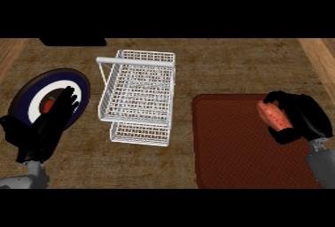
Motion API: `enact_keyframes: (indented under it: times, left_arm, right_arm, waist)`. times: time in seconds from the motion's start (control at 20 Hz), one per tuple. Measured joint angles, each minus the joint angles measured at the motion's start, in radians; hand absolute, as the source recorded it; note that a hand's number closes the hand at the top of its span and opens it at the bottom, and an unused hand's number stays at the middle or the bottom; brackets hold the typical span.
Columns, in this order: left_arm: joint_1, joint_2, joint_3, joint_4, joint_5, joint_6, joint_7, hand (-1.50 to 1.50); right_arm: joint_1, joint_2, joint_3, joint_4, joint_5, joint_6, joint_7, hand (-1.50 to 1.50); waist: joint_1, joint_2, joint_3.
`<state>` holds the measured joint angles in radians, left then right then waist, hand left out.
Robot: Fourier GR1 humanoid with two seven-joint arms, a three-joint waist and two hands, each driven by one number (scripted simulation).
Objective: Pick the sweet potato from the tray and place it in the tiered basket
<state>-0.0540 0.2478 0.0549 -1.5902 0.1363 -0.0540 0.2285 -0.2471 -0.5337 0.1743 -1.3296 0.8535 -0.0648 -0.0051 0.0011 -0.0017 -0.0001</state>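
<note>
The sweet potato (273, 115), orange-red and elongated, is held in my right hand (302, 116), whose fingers and thumb curl round it above the right part of the dark red tray (229, 150). The white wire tiered basket (138, 95) stands in the middle of the counter, well to the left of that hand. My left hand (46, 122) rests open at the left, fingers straight, over a plate.
A round dark blue and white plate (39, 91) with a small red item (49, 103) on it lies at the left, partly under my left hand. A dark object (72, 41) sits at the counter's far edge. Wooden strips border both sides.
</note>
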Motion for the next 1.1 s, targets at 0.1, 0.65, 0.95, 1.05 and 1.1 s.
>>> enact_keyframes:
  times: [0.1, 0.65, 0.95, 1.05, 1.1]
  left_arm:
    - [0.001, -0.005, 0.001, 0.005, -0.004, 0.008, 0.002, 0.00]
    - [-0.005, -0.019, 0.004, 0.004, -0.010, 0.004, 0.005, 0.00]
    - [0.016, -0.020, 0.004, -0.024, -0.013, -0.008, 0.012, 0.00]
    - [0.017, -0.029, -0.002, -0.008, -0.022, -0.010, -0.001, 0.00]
    - [0.010, -0.023, 0.005, -0.012, -0.013, -0.017, 0.008, 0.00]
  right_arm:
    - [-0.011, 0.030, -0.040, -0.055, -0.079, -0.014, -0.034, 1.50]
    - [-0.024, 0.082, -0.141, -0.450, -0.370, 0.133, 0.012, 1.50]
    - [-0.164, 0.146, -0.060, -0.602, -0.384, 0.253, 0.273, 1.50]
    - [-0.228, 0.184, -0.019, -0.625, -0.371, 0.276, 0.357, 1.50]
    - [-0.268, 0.207, -0.001, -0.615, -0.359, 0.280, 0.393, 1.50]
  waist:
    - [-0.008, -0.002, 0.000]
    - [-0.009, -0.002, 0.000]
    - [0.001, -0.001, -0.001]
    - [0.003, -0.001, -0.001]
    - [0.005, 0.000, -0.001]
